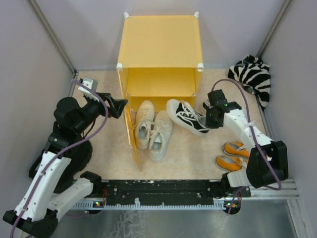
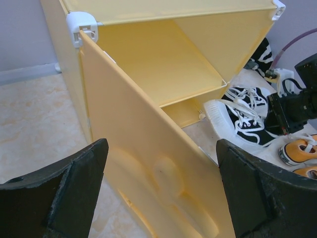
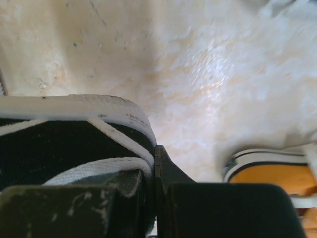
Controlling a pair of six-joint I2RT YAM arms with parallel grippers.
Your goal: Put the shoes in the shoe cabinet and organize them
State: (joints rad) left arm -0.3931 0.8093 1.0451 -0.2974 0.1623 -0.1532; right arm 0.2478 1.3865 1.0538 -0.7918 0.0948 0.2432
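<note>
The yellow-orange shoe cabinet (image 1: 161,47) stands at the back with its embossed door (image 1: 130,134) swung open toward me; it fills the left wrist view (image 2: 163,74). Two off-white sneakers (image 1: 152,130) lie in front of the opening. My right gripper (image 1: 210,119) is shut on the heel rim of a black canvas sneaker (image 1: 188,117), seen close in the right wrist view (image 3: 64,144). Two orange sneakers (image 1: 233,154) lie at the right. My left gripper (image 1: 119,105) is open and empty beside the door's top edge, jaws on either side of the door panel (image 2: 163,183).
A zebra-striped fabric bundle (image 1: 255,77) lies at the back right corner. Grey walls close in the left, right and back. A black rail (image 1: 163,188) runs along the near edge between the arm bases.
</note>
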